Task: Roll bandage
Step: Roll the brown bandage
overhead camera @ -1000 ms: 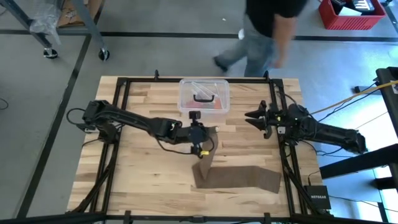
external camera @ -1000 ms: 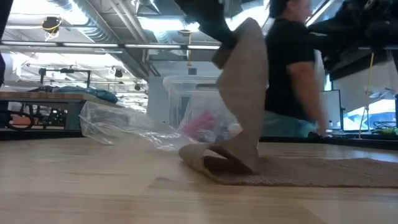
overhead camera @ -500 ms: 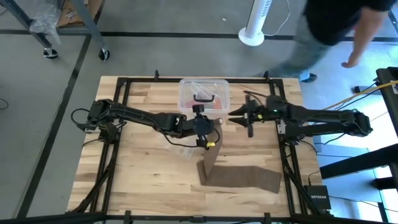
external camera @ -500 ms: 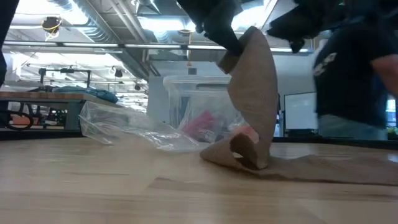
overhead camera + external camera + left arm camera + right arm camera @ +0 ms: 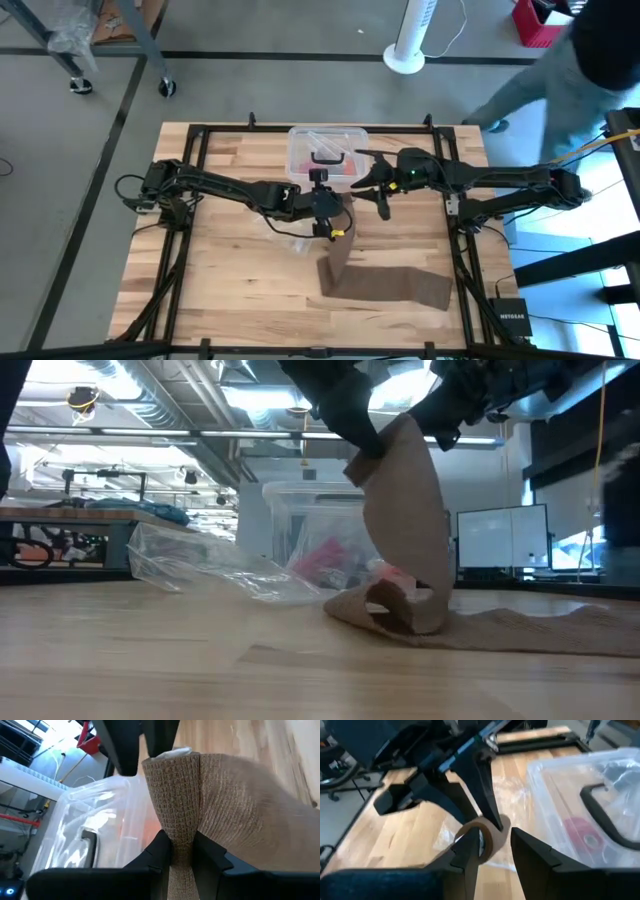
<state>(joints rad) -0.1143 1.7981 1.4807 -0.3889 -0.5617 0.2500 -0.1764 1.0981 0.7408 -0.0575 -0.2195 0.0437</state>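
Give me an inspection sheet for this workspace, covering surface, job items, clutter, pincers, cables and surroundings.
Surface: wooden table, black frame.
Job's things: bandage, one end lifted, the rest flat.
Clutter: clear box at the far edge; plastic bag.
Pincers: left pincer shut on the bandage; right pincer open, beside the lifted end.
Cables: yellow cable off the table's right.
Surroundings: a person passing; white fan base.

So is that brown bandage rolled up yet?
No. The left gripper lifts one end of the bandage; the rest lies flat on the table.
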